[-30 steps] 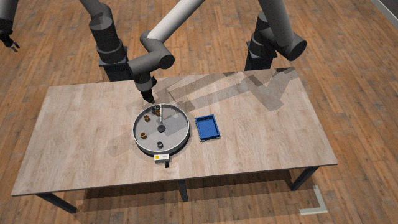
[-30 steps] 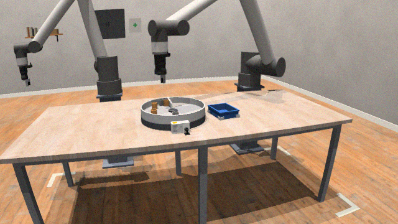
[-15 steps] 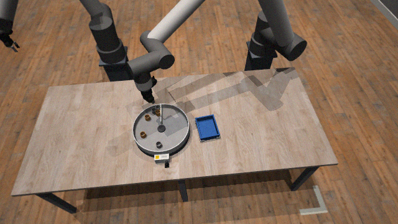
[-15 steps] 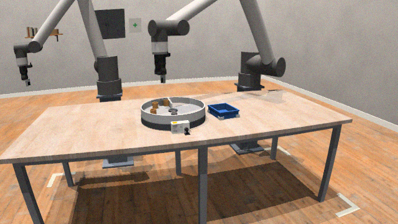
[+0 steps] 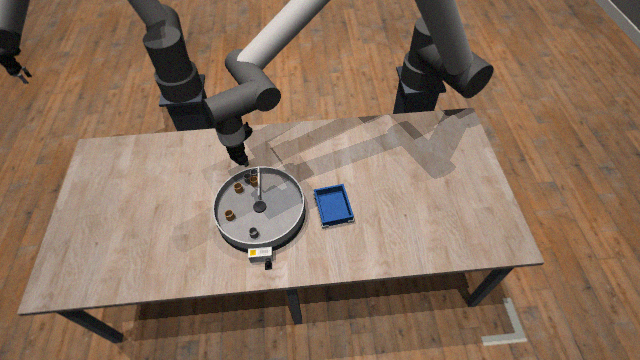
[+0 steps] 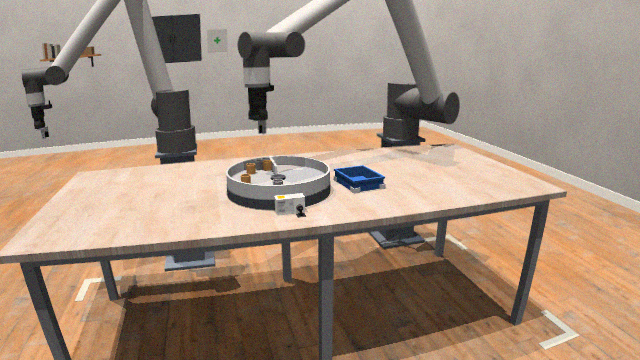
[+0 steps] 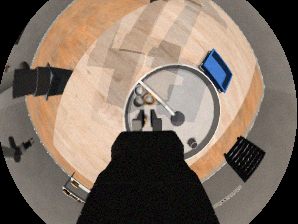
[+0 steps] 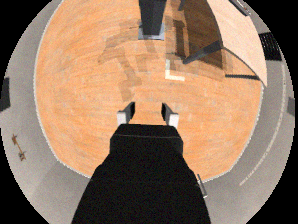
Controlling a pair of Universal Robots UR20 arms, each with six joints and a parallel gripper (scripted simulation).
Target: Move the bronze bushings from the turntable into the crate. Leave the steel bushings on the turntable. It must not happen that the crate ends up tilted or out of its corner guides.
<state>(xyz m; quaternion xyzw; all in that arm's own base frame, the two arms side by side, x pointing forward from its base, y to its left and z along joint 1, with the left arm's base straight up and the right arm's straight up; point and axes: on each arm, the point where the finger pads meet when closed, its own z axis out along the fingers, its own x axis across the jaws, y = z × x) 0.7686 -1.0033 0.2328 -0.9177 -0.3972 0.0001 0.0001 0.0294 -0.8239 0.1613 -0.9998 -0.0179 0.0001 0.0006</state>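
Bronze bushings (image 5: 238, 188) (image 6: 251, 168) (image 7: 149, 99): on turntable (image 5: 300, 206) (image 6: 280, 192) (image 7: 219, 111)

Top: three, left half; crate (image 5: 334, 206) (image 6: 359, 180) (image 7: 217, 71) right. Exterior: left gripper (image 5: 243, 164) (image 6: 262, 128) (image 7: 147, 119) points down, above turntable. Left wrist: fingers parted, nothing grasped. Right wrist: right gripper (image 5: 24, 75) (image 6: 45, 133) (image 8: 148, 111) wide open.

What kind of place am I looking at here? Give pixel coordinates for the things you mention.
Probably a robot test cell or small workshop: two big jointed arms stand behind a worktable (image 5: 425, 240) (image 6: 150, 215), which carries a walled turntable (image 5: 301, 220) (image 6: 310, 191) of small bushings and a blue crate (image 5: 336, 206) (image 6: 360, 179).
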